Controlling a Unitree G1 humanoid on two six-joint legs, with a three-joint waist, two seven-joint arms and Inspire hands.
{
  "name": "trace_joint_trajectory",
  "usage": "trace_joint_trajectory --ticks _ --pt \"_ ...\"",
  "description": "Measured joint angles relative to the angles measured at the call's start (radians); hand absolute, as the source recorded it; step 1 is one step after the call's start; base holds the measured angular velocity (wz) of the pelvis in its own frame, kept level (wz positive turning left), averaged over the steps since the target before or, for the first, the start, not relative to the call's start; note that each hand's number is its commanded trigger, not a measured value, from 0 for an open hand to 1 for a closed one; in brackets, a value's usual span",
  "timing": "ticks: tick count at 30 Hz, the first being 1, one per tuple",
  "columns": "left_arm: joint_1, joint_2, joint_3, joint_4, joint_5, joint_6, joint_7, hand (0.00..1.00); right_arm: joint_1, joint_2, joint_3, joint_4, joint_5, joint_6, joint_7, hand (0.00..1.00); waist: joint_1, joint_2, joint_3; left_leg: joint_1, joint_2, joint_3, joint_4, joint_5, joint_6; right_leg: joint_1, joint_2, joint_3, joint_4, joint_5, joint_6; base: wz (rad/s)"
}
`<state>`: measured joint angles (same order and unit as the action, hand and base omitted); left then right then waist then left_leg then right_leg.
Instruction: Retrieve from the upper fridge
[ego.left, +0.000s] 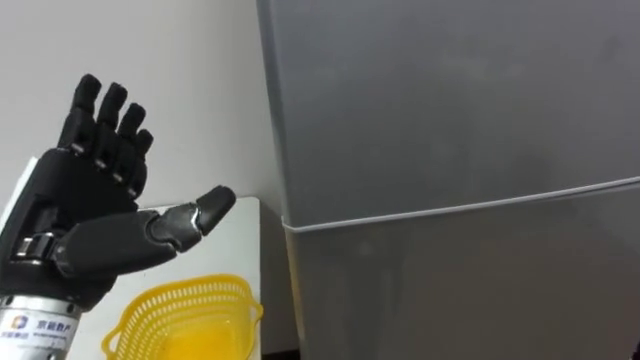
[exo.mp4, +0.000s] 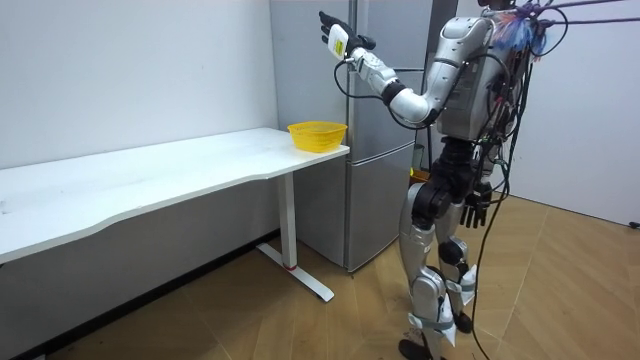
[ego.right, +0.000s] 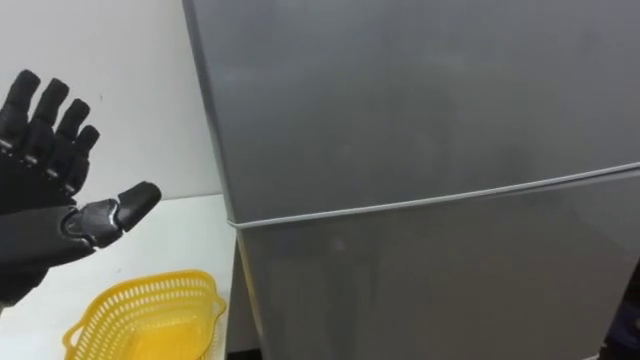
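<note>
Left robot hand (ego.left: 80, 200) spread open, I face the smooth, shut grey fridge (ego.left: 450, 150); yellow lattice basket (ego.left: 185, 320) on white desk (ego.left: 240, 250) at seven o'clock.

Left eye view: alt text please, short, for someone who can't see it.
The robot's left hand is raised with fingers spread open, just left of a grey fridge whose upper and lower doors are both shut. Below the hand, a yellow plastic basket sits on a white table beside the fridge.

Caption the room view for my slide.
Robot faces the closed grey fridge, open left hand held high; yellow plastic basket sits on the white table.
</note>
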<state>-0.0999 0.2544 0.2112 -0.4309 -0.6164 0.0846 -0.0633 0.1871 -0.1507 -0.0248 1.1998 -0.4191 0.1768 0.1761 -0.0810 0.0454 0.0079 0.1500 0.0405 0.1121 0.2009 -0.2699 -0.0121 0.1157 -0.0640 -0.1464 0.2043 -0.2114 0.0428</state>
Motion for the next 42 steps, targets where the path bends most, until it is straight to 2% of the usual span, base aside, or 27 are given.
trace_joint_trajectory --ticks 8,13,15,19,28,29,30,31,34,42 --pt "-0.023 0.003 -0.060 -0.001 0.001 0.001 -0.021 0.00 -0.010 0.000 0.000 0.002 -0.001 0.000 0.023 0.00 -0.008 -0.001 -0.0011 0.004 0.000 0.000 -0.002 0.000 0.000 -0.003 0.000 0.003 0.001 0.001 0.000 0.00" --pt "-0.024 0.004 -0.098 -0.002 0.000 0.014 -0.084 0.00 -0.010 -0.004 -0.001 0.002 -0.001 0.003 0.033 0.00 -0.012 0.008 -0.0019 -0.001 0.000 0.003 -0.002 0.000 0.000 -0.011 0.000 0.006 0.000 0.001 0.000 -0.02" --pt "-0.024 0.011 -0.098 -0.003 0.000 0.026 -0.102 0.00 -0.012 -0.005 -0.014 0.002 -0.001 0.010 0.041 0.00 -0.018 0.013 -0.0035 0.000 0.000 0.006 -0.002 0.000 0.000 -0.011 0.001 0.008 0.001 0.001 0.000 -0.04" --pt "-0.024 0.038 -0.099 -0.010 0.000 0.028 -0.134 0.00 -0.030 -0.016 -0.040 0.009 -0.003 0.014 0.059 0.00 -0.030 0.022 -0.0027 0.000 0.000 0.013 -0.003 0.000 0.000 -0.011 0.001 0.014 0.001 0.001 0.000 -0.03" --pt "-0.024 0.048 -0.109 -0.020 -0.001 0.041 -0.231 0.00 -0.035 -0.036 -0.055 0.008 -0.010 0.022 0.067 0.00 -0.036 0.025 -0.0033 0.001 0.001 0.019 -0.002 0.000 0.000 -0.005 0.000 0.010 0.001 0.001 0.000 0.00" --pt "-0.024 0.050 -0.109 -0.020 -0.001 0.041 -0.234 0.56 -0.035 -0.038 -0.057 0.008 -0.010 0.022 0.067 0.00 -0.036 0.025 -0.0033 0.001 0.001 0.020 -0.002 0.000 0.000 -0.005 0.000 0.010 0.001 0.001 0.000 0.00" --pt "-0.024 0.054 -0.110 -0.020 -0.001 0.041 -0.237 0.73 -0.035 -0.042 -0.059 0.008 -0.010 0.022 0.067 0.00 -0.036 0.026 -0.0032 0.001 0.002 0.020 -0.002 0.000 0.000 -0.004 0.001 0.010 0.001 0.001 0.000 0.00" --pt "-0.024 0.059 -0.112 -0.020 -0.001 0.041 -0.240 1.00 -0.035 -0.044 -0.060 0.008 -0.010 0.022 0.066 0.00 -0.037 0.026 -0.0032 0.001 0.002 0.020 -0.001 0.000 0.000 -0.004 0.001 0.009 0.001 0.001 0.000 0.00" --pt "-0.024 0.084 -0.116 -0.020 -0.001 0.041 -0.249 1.00 -0.038 -0.044 -0.062 0.010 -0.010 0.023 0.063 0.00 -0.041 0.027 -0.0026 0.000 0.002 0.020 0.000 0.000 0.000 -0.003 0.001 0.008 0.001 0.001 0.000 0.00" --pt "-0.024 0.088 -0.068 -0.021 -0.008 0.035 -0.204 1.00 -0.047 -0.044 -0.062 0.021 -0.010 0.022 0.054 0.00 -0.038 0.024 -0.0014 -0.001 0.002 0.020 0.000 0.000 0.000 -0.002 0.000 0.006 0.001 0.001 0.000 0.01"
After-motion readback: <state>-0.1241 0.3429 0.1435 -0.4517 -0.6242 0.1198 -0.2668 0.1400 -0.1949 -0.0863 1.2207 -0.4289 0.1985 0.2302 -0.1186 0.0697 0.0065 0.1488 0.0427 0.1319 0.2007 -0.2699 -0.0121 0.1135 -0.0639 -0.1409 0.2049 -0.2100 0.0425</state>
